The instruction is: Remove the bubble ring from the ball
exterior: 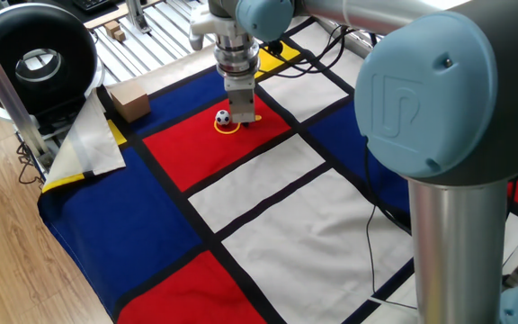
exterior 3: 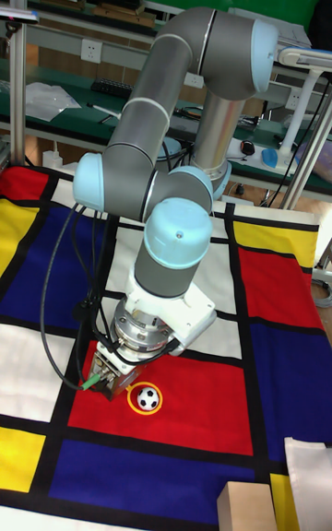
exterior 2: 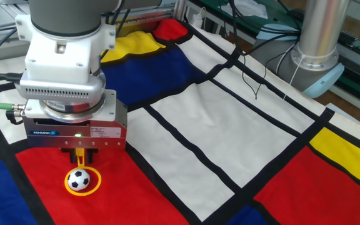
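1. Gripper (exterior 2: 79, 152), a two-finger unit under a grey block body, points straight down over the red cloth panel (exterior 2: 142, 194); its fingers are pressed together on the short straight handle of the thin yellow-orange plastic bubble ring (exterior 2: 83, 188).
2. That bubble ring lies flat on the red panel, its loop encircling the tiny white ball with black soccer patches (exterior 2: 78, 180).
3. From one fixed view, the ball (exterior: 222, 117) sits just beside the gripper (exterior: 242, 115), inside the loop (exterior: 227, 127).
4. On the blue panel's far edge, well apart from the ring, rests a brown cardboard box (exterior: 127, 100).
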`<state>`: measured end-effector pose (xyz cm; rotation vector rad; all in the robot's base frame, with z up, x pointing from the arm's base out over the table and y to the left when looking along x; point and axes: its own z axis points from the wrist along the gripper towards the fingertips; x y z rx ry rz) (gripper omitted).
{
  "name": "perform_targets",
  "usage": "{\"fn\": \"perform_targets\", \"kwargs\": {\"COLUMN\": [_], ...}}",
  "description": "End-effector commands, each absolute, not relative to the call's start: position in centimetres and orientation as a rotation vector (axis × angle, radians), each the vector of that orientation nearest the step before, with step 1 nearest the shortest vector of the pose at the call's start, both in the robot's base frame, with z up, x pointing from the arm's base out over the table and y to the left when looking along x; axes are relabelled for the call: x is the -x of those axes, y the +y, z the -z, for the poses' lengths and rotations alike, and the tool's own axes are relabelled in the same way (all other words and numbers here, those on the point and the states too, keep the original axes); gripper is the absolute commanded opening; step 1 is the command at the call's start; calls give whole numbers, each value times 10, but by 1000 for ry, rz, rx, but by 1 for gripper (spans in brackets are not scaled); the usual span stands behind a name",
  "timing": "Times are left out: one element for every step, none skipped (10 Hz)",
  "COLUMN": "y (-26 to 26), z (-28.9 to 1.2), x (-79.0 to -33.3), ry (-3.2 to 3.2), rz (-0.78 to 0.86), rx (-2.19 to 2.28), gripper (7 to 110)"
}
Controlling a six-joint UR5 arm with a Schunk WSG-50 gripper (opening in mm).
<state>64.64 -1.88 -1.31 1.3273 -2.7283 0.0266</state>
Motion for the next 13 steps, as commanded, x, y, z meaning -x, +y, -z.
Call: {"fn": "perform_targets", "kwargs": {"y": [-19, -19, -18, -18, -17, -16, -15, -14, -12, -11, -9, -7, -7], "z": [14, 14, 14, 14, 14, 14, 14, 14, 11, 7, 1, -4, -8], "x": [-646, -646, -645, -645, -645, -644, -644, -644, -645, -647, -650, -652, -654], "ry": [-2732, -2735, -2736, -2739, -2743, -2749, -2755, -2760, -2763, -2762, -2762, -2764, -2763], "rz": [-14, -14, -11, -9, -6, -1, 5, 9, 11, 3, -6, -8, -17], "rx": [-1311, -1305, -1303, -1297, -1283, -1268, -1261, -1251, -1247, -1239, -1233, -1228, -1223], "gripper": [22, 22, 7, 7, 7, 7, 7, 7, 7, 7, 7, 7, 7]}}
